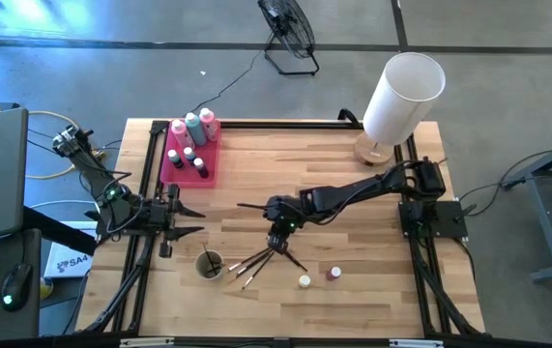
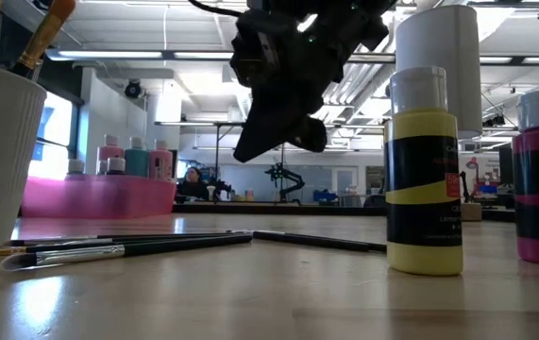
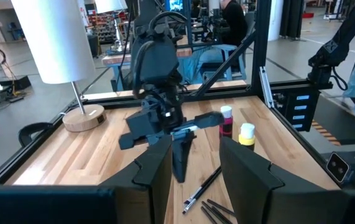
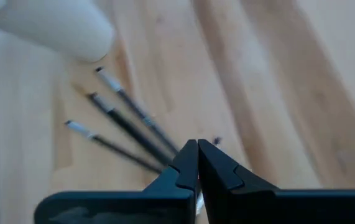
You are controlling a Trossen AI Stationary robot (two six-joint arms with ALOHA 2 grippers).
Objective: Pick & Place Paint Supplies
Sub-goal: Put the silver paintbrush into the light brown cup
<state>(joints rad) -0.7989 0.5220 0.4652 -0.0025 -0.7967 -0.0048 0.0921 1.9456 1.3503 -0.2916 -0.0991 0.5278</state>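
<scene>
Partly done: squeeze bottles (image 1: 192,129) and pots standing in pink tray (image 1: 171,172); brushes (image 1: 261,259), yellow pot (image 1: 305,281), red pot (image 1: 334,274) loose on counter (image 1: 353,203); right gripper (image 1: 277,242) fingers pinched empty above brushes, left gripper (image 1: 190,219) fingers half-spread, idle at counter's left edge.

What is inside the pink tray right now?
The pink tray holds three squeeze bottles, two pink and one teal, at its far end, plus small pots nearer. The tray floor around them is largely bare.

A grey concrete floor (image 1: 488,58) surrounds the wooden surface (image 1: 353,300). A black floor fan (image 1: 288,31) stands beyond it. Long ceiling strip lights (image 2: 146,55) brighten the open workshop; a person (image 2: 192,181) sits far off.
</scene>
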